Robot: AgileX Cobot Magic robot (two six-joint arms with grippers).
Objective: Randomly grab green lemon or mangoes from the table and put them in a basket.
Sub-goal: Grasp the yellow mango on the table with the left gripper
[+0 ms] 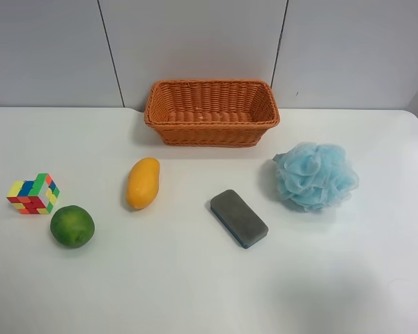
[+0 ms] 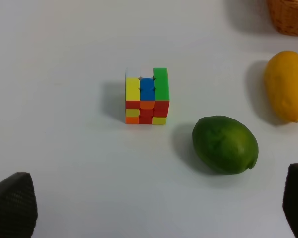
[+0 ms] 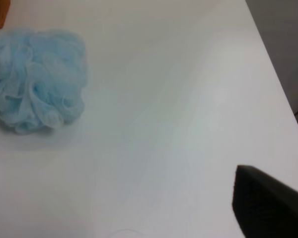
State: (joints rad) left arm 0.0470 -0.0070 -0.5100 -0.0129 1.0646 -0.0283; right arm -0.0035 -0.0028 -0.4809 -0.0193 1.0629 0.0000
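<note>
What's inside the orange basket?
Inside the basket only its own weave shows, no fruit. Its near wall hides the front strip of the bottom, so I cannot check that part.

All items rest on the table (image 1: 195, 292). In the high view, the basket (image 1: 211, 129) stands at the far centre. The mango (image 1: 143, 183) lies before its left end, apart from it. The lemon (image 1: 72, 226) lies nearer and further left, just beside the cube (image 1: 33, 194), which sits behind and left of it. The sponge (image 1: 239, 218) lies right of the mango; the puff (image 1: 315, 175) lies right of the sponge, slightly further back.
</note>
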